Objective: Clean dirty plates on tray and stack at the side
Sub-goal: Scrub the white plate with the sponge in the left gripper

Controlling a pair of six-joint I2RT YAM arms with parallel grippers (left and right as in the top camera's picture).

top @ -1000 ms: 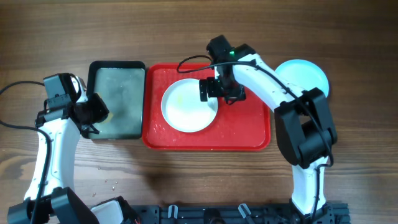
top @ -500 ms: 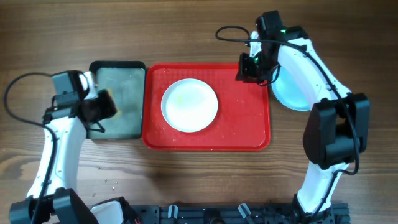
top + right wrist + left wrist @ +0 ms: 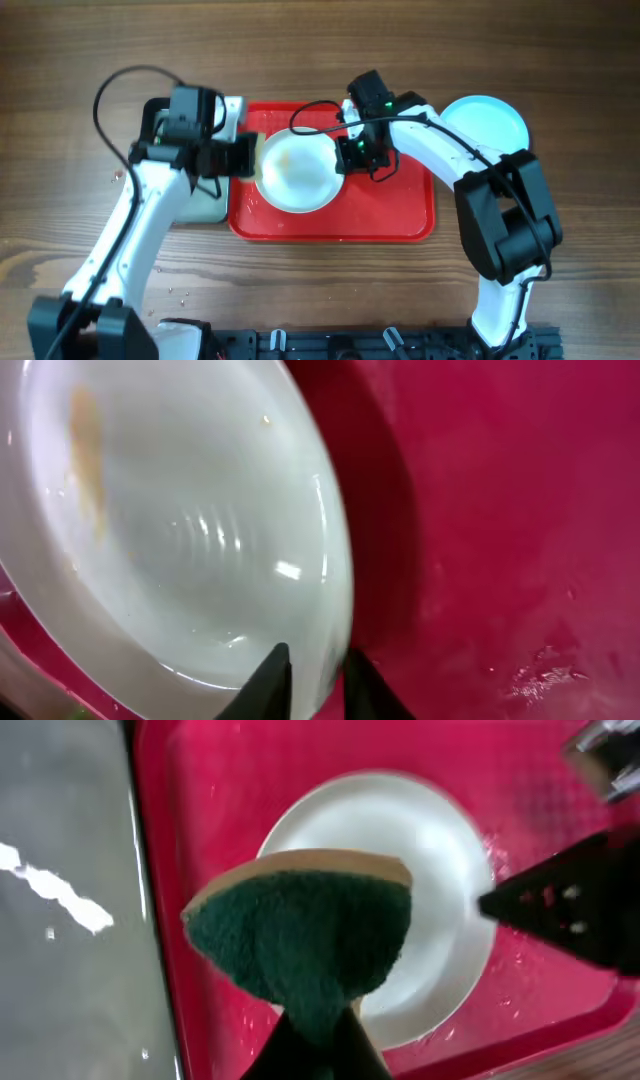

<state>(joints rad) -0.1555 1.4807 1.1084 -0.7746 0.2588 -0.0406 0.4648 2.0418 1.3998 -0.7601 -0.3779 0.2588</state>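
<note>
Right gripper (image 3: 350, 152) is clenched on the right-hand rim of the white round plastic plate (image 3: 297, 172). In the right wrist view the two dark fingertips (image 3: 270, 678) sit either side of the rim at bottom centre of the frame, one on the inside face and one on the outside.
Plate sits inside the large red rectangular plastic tray (image 3: 400, 215), left of the tray's centre. The gripped edge looks raised off the tray floor, with a dark shadow under it in the right wrist view (image 3: 180, 520). I can't tell how far it is tilted.
There is an orange-brown smear on the plate's inner face, upper left of the right wrist frame. Water droplets are on the tray floor (image 3: 500, 510).
Left gripper (image 3: 240, 157) is clamped on a green scouring sponge with a tan backing layer (image 3: 300, 940). The sponge is pinched at its lower end, green face toward the wrist camera.
Overhead, the sponge (image 3: 247, 155) is at the plate's left rim, over the left edge of the tray. Whether it touches the plate I can't tell.
In the left wrist view the plate (image 3: 430, 850) lies behind the sponge, and the right gripper shows as a dark shape at the right edge.
Narrow black tray (image 3: 150, 112) is left of the red tray, mostly hidden under the left arm. Its wet grey floor (image 3: 60, 920) fills the left side of the left wrist frame.
Light cyan round plate (image 3: 487, 125) lies on the wooden table (image 3: 560, 60) at upper right, outside the red tray and near its right rim. One plate or a stack, I can't tell.
</note>
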